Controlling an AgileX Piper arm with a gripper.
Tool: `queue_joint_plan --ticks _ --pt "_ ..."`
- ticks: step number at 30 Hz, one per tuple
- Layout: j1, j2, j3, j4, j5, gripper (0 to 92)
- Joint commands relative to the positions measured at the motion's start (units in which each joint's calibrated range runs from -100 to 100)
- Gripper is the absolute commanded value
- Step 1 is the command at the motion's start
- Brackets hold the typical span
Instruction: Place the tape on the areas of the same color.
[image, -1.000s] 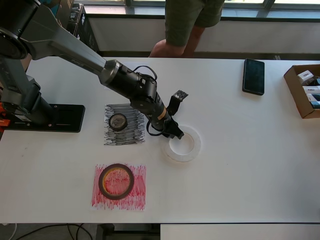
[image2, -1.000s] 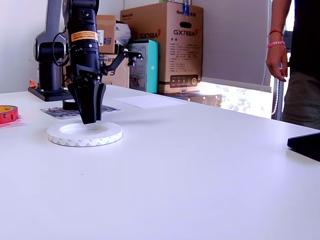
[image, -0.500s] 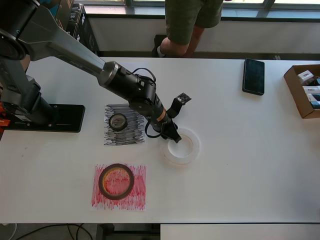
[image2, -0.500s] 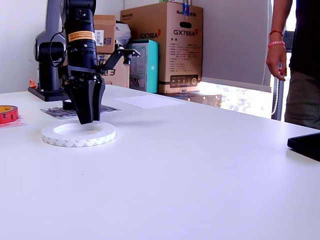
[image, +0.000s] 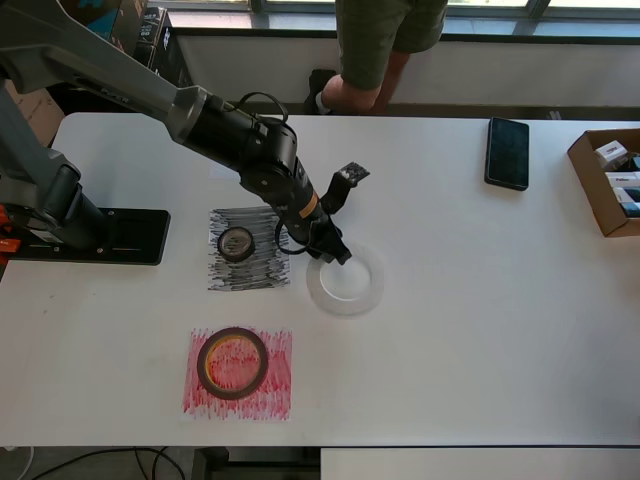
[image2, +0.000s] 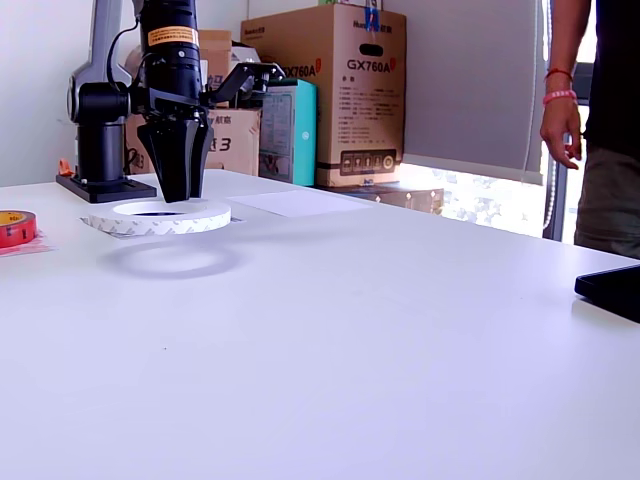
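I've got the black gripper (image2: 174, 192) clamped on the rim of the wide flat white tape ring (image2: 157, 216), and the exterior view shows the ring hanging level and clear of the white table (image2: 400, 330), with its round shadow lying on the surface beneath it. From overhead, the gripper (image: 336, 256) pinches the ring (image: 345, 283) at the edge nearest the arm, so nearly all of the ring reaches out beyond the fingertips, away from the arm's base. Just beside the gripper, on the overhead view's left, I see the small black tape roll (image: 236, 243) sitting on the paper sheet scribbled with black lines (image: 249, 249). Further toward the bottom of the overhead view, well apart from the gripper, the red tape roll with the yellowish core (image: 232, 363) lies on the paper sheet scribbled with red lines (image: 237, 373). In the exterior view, a plain white paper sheet (image2: 292, 203) lies flat on the table behind the gripper and to the exterior view's right of it, apart from the ring.
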Motion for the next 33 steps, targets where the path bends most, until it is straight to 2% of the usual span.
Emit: queue_joint_plan --ticks 1,20,28,33 --pt "1.59 -1.41 -0.57 2.15 1.82 11.2" --pt "15.48 -2.54 4.43 2.32 6.49 11.2" --pt "20.85 -16.19 13.88 2.32 7.96 11.2" --pt "24.55 -20.40 16.06 2.32 10.99 11.2"
